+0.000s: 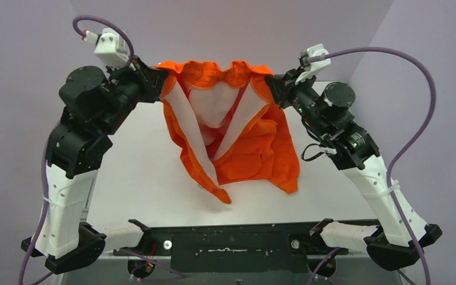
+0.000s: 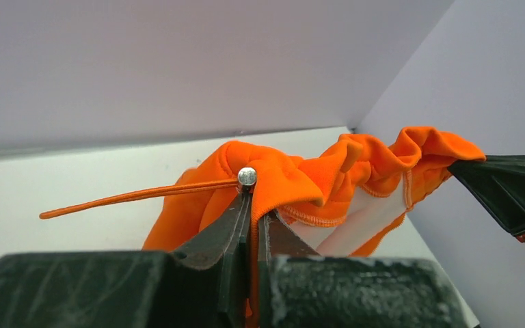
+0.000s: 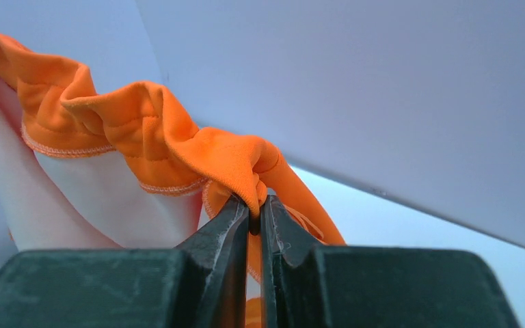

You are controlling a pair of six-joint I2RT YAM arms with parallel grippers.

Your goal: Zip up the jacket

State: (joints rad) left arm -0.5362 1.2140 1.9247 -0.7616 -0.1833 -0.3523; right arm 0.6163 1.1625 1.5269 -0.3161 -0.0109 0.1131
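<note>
I have the jacket (image 1: 255, 148) strung up between both arms over the far half of the desk (image 1: 130, 178), and its lower part is slumped on the surface. My left pincer (image 2: 254, 205) is clamped tight on a fold of orange cloth at one top corner, just under a small silver stud (image 2: 247, 176). A thin orange cord (image 2: 130, 198) trails off sideways from there. My right pincer (image 3: 254, 205) is pinched closed on the opposite top corner. The front hangs open, with pale lining (image 1: 214, 107) showing in a V and one flap pocket (image 1: 246, 161) facing up.
</note>
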